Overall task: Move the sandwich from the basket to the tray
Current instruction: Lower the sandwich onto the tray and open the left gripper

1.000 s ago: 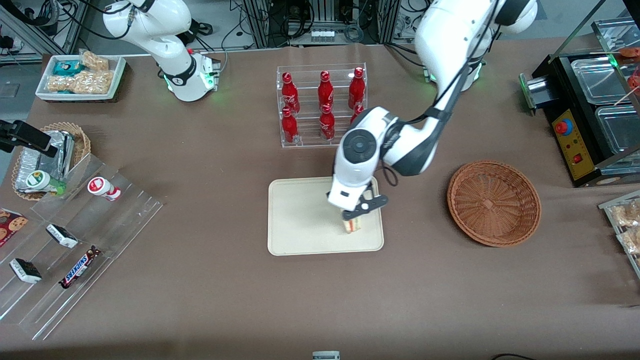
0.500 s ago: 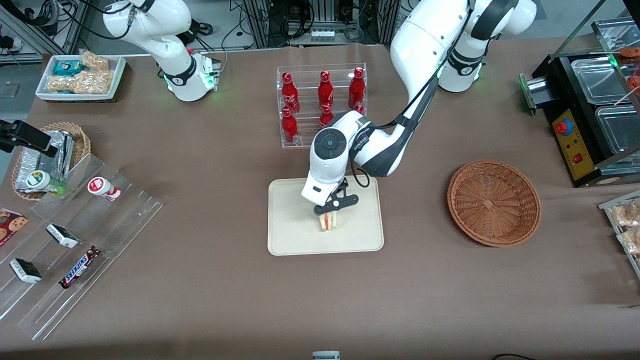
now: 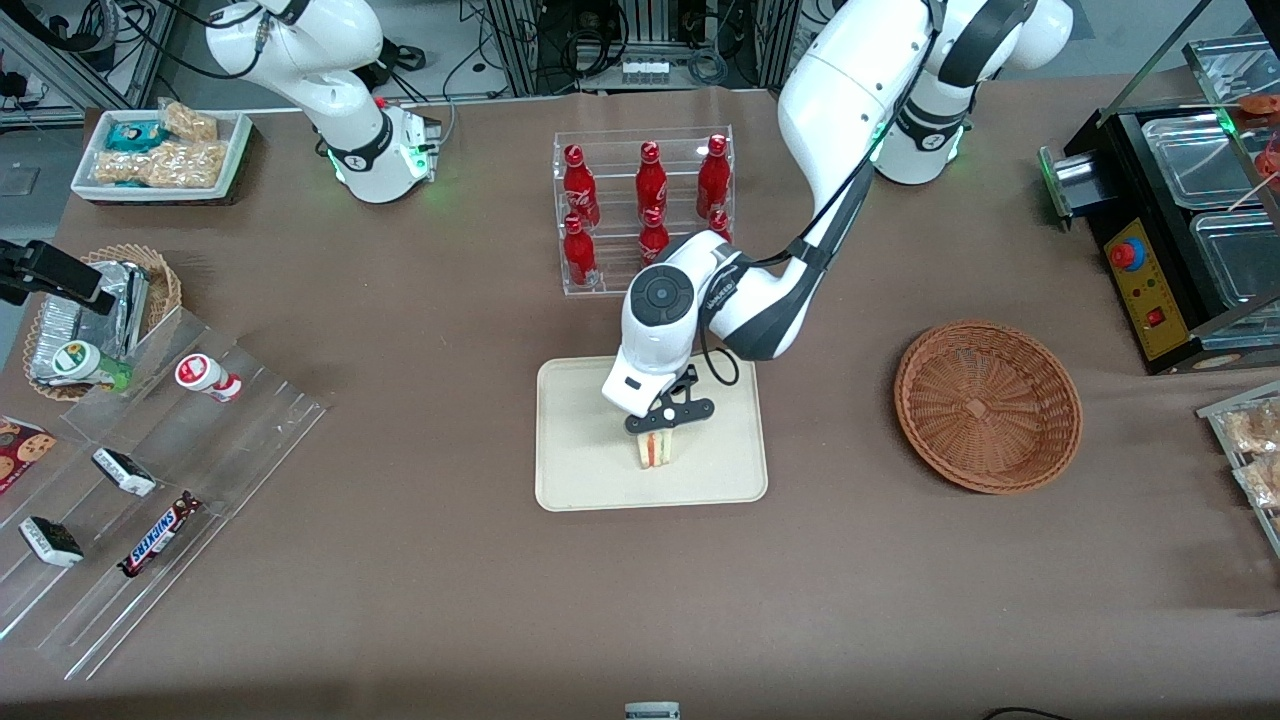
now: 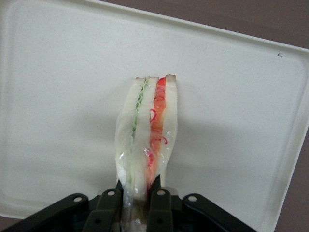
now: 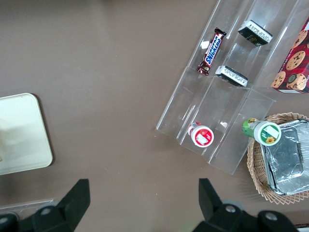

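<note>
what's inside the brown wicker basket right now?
Nothing visible: the basket shows only bare weave. The sandwich is over the tray, pinched in the left arm's tool. Whether it touches the tray cannot be told.

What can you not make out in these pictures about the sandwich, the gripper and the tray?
- Front view: whether the sandwich touches the tray; gripper covers its top.
- Left wrist view: the sandwich's gripped end, hidden between the fingers and cut off by the picture's edge.
- Right wrist view: only two tray corners show.
</note>
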Robot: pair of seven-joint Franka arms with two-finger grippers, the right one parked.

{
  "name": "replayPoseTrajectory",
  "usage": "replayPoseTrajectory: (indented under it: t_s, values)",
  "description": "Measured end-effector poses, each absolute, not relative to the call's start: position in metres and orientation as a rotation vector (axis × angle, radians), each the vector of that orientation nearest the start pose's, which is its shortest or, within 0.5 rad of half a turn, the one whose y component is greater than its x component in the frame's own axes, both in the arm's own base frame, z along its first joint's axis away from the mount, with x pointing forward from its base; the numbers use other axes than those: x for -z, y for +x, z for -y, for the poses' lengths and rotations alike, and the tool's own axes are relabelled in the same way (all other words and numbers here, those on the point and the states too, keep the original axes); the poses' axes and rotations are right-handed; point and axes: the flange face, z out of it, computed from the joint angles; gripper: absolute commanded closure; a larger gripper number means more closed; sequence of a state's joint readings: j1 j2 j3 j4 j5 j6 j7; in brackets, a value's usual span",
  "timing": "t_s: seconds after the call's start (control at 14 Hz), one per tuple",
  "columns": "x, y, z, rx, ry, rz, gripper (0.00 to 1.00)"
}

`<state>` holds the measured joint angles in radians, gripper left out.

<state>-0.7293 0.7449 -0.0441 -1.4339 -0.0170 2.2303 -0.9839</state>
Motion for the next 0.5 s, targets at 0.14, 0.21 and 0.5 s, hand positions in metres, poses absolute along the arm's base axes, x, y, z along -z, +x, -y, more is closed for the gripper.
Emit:
replayPoseTrajectory:
  t_s: [0.14,0.21,0.5]
  values:
    - [-0.264,0.529,0.508,0.019,-3.200,0.375,0.00]
    - [-0.274,0.531,0.510,0.036,-3.211,0.377,0.00]
    - [-0.360,0.543,0.492,0.080,-3.217,0.385,0.00]
